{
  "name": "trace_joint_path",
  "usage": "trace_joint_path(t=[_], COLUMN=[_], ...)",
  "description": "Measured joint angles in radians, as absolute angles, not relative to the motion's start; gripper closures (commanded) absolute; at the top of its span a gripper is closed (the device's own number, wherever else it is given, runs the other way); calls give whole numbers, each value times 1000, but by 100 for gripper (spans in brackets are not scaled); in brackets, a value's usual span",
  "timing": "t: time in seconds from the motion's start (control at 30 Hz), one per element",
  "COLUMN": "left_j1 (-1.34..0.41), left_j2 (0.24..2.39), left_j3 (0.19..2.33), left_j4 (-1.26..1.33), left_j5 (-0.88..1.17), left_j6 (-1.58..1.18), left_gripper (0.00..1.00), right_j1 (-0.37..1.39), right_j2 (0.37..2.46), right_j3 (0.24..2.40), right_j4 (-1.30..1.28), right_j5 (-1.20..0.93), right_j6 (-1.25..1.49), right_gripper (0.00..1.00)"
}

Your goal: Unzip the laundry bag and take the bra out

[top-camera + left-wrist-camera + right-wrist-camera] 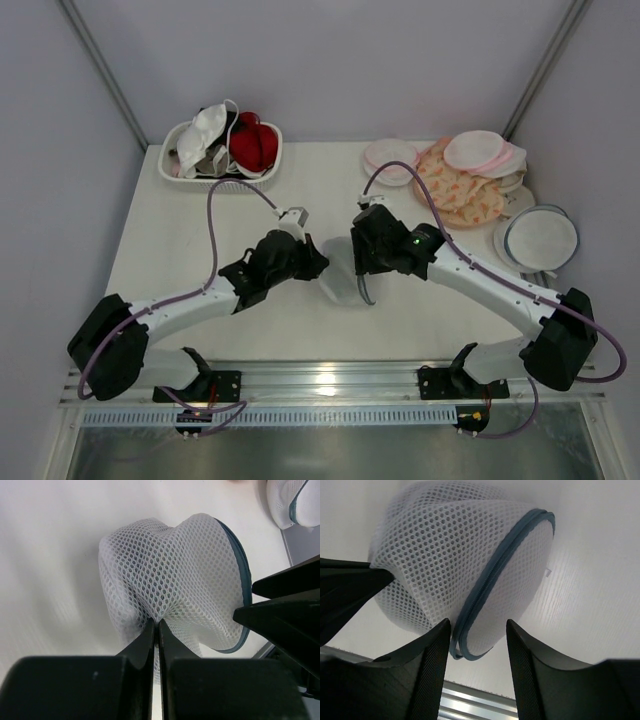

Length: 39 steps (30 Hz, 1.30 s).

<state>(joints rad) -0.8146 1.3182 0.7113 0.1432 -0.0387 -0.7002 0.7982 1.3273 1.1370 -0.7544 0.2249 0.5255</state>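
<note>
The laundry bag [345, 282] is sitting in the middle of the white surface [160, 250], just below the centre of the top view, with both arms closing in on it from either side. The left hand [318, 262] is pressing in from the left. Its two fingers are squeezed together in its wrist view [156, 625] and are pinching a fold of the white mesh [170, 575], which is puckering into a crease where they bite. The right hand [360, 268] is meeting the bag from the right with its fingers spread apart [477, 622]. They are straddling the grey-blue zip [490, 580] at the lower edge of the bag [445, 550], which is standing on edge between them (whether either finger is touching the rim is hard to tell). The zip is looking closed along the stretch that shows. Nothing dark is showing through the mesh, so where the black bra lies cannot be told. At the upper left of the top view a white basket [170, 165] is holding a white bra [205, 130] and a red bra [255, 145].
</note>
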Motion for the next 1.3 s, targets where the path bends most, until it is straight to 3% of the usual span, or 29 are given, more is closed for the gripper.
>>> trace_joint_path(t=[0.3,0.63,0.83,1.03,1.3], left_j1=[-816,-816,-816,-816,-816], left_j2=[1300,1240,1225,1227,1229], left_j3=[685,549,507,504,504], left_j4=[133,121,114,116,117], left_j5=[-54,-94,-117,-118,-118], left_j6=[-706,-746,-756,-762,-775], left_gripper=[100,100,100,100,100], right_j1=[786,739,719,718,718], right_j2=[1344,1342,1305,1149,1329], right_j3=[1120,1097,1158,1039,925], right_j4=[-853,-1102,-1207,-868,-533], right_j5=[417,671,781,405,-5], right_j6=[598,773,791,574,480], right_gripper=[52,32,32,34,41])
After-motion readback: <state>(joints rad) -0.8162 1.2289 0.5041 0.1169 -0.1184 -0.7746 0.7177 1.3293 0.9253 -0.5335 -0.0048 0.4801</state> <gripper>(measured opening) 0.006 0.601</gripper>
